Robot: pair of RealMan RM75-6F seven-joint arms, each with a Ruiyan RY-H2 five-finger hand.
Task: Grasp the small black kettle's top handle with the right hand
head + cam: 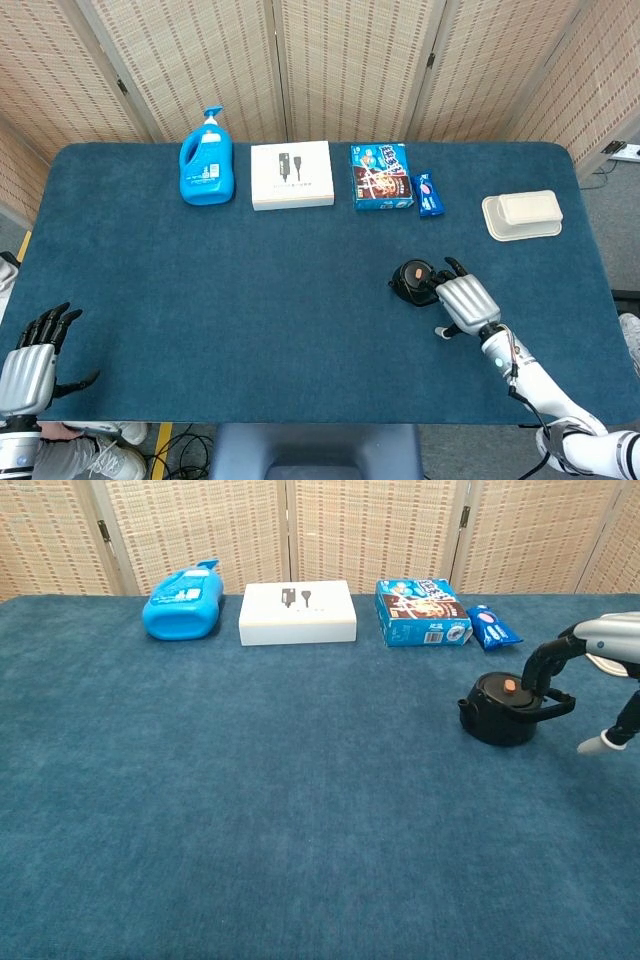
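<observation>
Nearest to me, my left hand sits at the near-left corner of the blue table, fingers apart and grasping nothing; only the head view shows it.

My right hand is over the near-right part of the table, just right of the small black kettle. In the chest view its dark fingers curve down over the kettle's right side, their tips at the top handle beside the orange lid knob. The thumb points down and to the left, well apart from the kettle. The fingers are spread and partly curled, not clenched. I cannot tell whether the fingertips touch the handle or only hang just above it. The kettle stands upright on the cloth, spout to the left.

Further back on the right lies a white lidded tray. Along the far edge, from right to left: a small blue snack packet, a blue biscuit box, a flat white box, and a blue pump bottle lying on its side. Folding wicker screens stand behind the table.
</observation>
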